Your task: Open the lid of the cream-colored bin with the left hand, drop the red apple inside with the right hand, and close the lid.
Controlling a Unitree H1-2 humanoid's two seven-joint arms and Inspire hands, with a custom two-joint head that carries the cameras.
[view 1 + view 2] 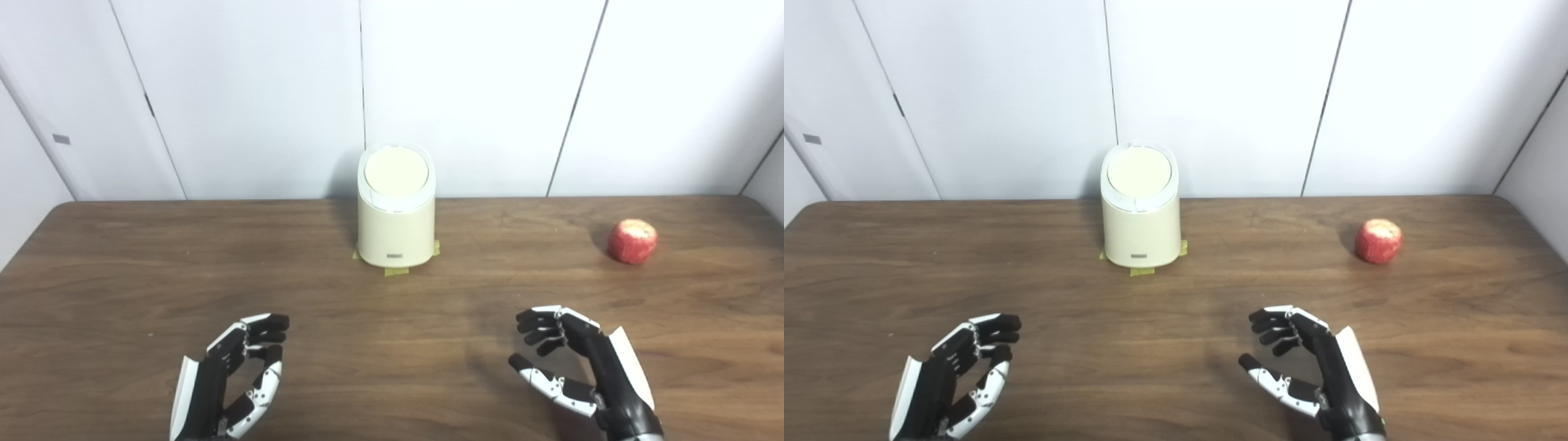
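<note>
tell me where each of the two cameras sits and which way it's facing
Left eye view: on the head, left side, looking forward and down at the table; both hands show at the bottom.
Right eye view: on the head, slightly to the right, same direction; the scene sits further left in frame.
Both share the cream-colored bin with its lid closed, the red apple, the open left hand and open right hand.

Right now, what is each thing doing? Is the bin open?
Bin: upright on the table, taped down.
Lid: shut.
Apple: on the table to the right of the bin, untouched.
Left hand: open, empty.
Right hand: open, empty.
</note>
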